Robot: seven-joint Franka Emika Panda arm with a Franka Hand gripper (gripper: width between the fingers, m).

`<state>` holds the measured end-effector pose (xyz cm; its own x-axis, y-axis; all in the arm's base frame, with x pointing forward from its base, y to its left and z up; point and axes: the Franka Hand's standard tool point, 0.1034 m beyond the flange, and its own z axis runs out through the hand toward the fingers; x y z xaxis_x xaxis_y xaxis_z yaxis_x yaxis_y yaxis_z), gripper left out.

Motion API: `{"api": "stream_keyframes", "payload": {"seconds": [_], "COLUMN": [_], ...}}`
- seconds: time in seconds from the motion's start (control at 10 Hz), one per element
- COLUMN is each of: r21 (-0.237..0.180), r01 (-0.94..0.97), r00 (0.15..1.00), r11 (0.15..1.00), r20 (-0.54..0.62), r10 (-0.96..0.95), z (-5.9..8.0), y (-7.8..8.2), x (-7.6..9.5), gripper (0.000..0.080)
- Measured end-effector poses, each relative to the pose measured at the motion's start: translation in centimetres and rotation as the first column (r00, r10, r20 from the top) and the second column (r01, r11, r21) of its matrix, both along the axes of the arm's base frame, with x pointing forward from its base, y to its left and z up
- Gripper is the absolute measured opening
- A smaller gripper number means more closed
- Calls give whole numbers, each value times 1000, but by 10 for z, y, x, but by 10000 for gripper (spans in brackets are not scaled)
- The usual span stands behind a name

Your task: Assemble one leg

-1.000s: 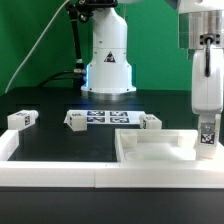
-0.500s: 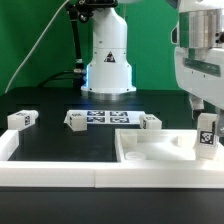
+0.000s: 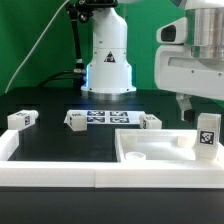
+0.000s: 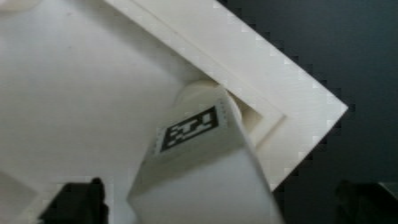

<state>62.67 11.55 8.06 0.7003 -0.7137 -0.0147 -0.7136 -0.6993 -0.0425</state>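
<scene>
One leg [image 3: 207, 135], a small white post with a black-and-white tag, stands upright in the near right corner of the large white panel [image 3: 150, 152] at the exterior view's right. My gripper [image 3: 203, 112] hangs just above it, and one dark finger [image 3: 183, 107] shows beside the leg's top. In the wrist view the leg [image 4: 205, 150] runs between my two fingers [image 4: 80, 203] with a gap on each side, its far end in the panel's raised rim corner [image 4: 294, 110]. The gripper [image 4: 222, 208] is open.
Three more loose legs [image 3: 22, 119] [image 3: 76, 119] [image 3: 151, 121] lie on the black table, two of them at the ends of the marker board [image 3: 106, 118]. The arm's white base [image 3: 107, 62] stands behind. A white wall [image 3: 50, 172] runs along the front.
My gripper has opened and still hangs over the leg. The leg stays standing in the panel's corner, its tag at about the same height in view.
</scene>
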Motion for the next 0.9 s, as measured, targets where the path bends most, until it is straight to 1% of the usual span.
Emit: {"api": "stream_keyframes", "payload": {"seconds": [0.1, 0.4, 0.5, 0.6, 0.7, 0.8, 0.9], "r21": [-4, -15, -15, -15, -15, -15, -14], "r01": [-102, -280, -270, -270, -270, -270, -245], "r00": [995, 960, 963, 963, 963, 963, 969], "r11": [995, 960, 963, 963, 963, 963, 970], "r20": [4, 16, 15, 15, 15, 16, 15], "r10": [102, 281, 270, 270, 270, 270, 245], "z": [0, 0, 0, 0, 0, 0, 0], "y": [-3, -3, -3, -3, -3, -3, -3], "x": [1, 1, 1, 1, 1, 2, 1], "gripper": [649, 649, 649, 528, 389, 290, 290]}}
